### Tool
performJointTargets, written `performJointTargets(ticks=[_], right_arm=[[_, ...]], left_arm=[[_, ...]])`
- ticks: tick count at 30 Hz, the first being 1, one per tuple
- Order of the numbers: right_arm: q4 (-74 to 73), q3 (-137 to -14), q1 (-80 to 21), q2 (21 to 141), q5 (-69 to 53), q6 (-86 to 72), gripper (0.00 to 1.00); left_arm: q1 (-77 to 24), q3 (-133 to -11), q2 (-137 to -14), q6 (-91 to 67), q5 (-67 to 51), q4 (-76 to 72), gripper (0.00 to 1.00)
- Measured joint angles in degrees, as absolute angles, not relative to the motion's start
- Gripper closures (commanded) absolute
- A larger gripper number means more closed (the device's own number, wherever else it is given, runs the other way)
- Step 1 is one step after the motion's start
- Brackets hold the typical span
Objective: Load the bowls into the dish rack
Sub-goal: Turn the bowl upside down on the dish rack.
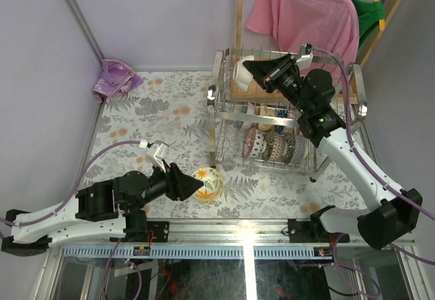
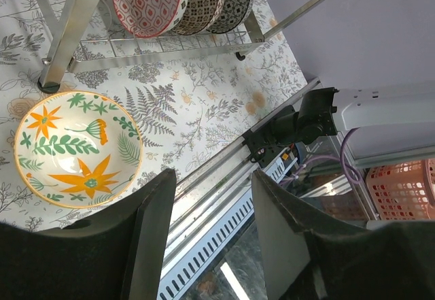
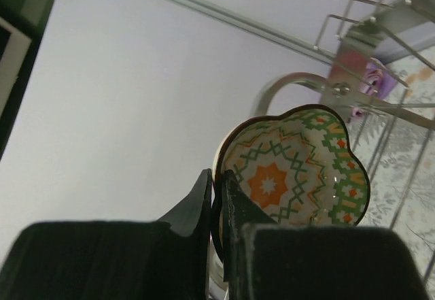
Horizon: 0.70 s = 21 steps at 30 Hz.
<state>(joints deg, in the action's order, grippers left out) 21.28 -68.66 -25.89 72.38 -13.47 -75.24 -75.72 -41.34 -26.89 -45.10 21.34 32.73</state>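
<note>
While my right claw (image 3: 216,181) is up over the top tier of the two-tier shiny steel wire dish rack (image 1: 217,120), it's pinched tight on the rim of a scallop-edged bowl with a green and orange geometric pattern inside (image 3: 292,171). That bowl is on edge, not flat. My wrist view looks straight into its mouth, and from above its plain white underside faces left. I can't tell if it's touching the wire.

The rack's long side runs left to right across the table. Down in its lower tier, a row of patterned bowls (image 1: 272,143) stands on edge, packed face to back along that length.

My left claw (image 2: 214,177) is low over the grey floral tablecloth (image 1: 149,116), partly open with nothing in it. A round bowl painted with orange flowers and green leaves (image 2: 75,147) sits mouth up on the cloth. It's just outside one finger (image 2: 158,232), not between the two, and just beside the rack's near-left foot (image 2: 51,82). The metal rail on the table's near edge (image 2: 211,211) runs close by, with a strip of cloth between it and that bowl.
</note>
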Motion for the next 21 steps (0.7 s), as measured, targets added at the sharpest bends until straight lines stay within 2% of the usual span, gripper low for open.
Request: performJointTargets(ticks=[6,12,15,19,21], right_arm=[[10.9,-71.9,-25.9,73.6,-12.4,-74.8,0.96],[7.7,-74.1,-25.8,75.2,-11.9,-75.6,0.95],[6.3,-74.8,-25.7,75.2,-11.4,-75.9,0.86],[1.9,-77.4,-25.7,75.7,-10.7,-75.2,0.81],[-1.4,-78.9,-25.7,75.8,-10.2,-74.5,0.74]], left_arm=[[-75.7,-41.3,-27.5,-45.1,21.0,32.0,0.52],[-75.7,-41.3,-28.2,-45.1,20.8,31.6,0.52],[-75.7,-41.3,-28.5,-45.1,20.7,31.2,0.52],[-75.7,-41.3,-28.7,-45.1,20.5,30.8,0.52],[-75.7,-41.3,-28.7,-45.1,20.4,30.5,0.53]])
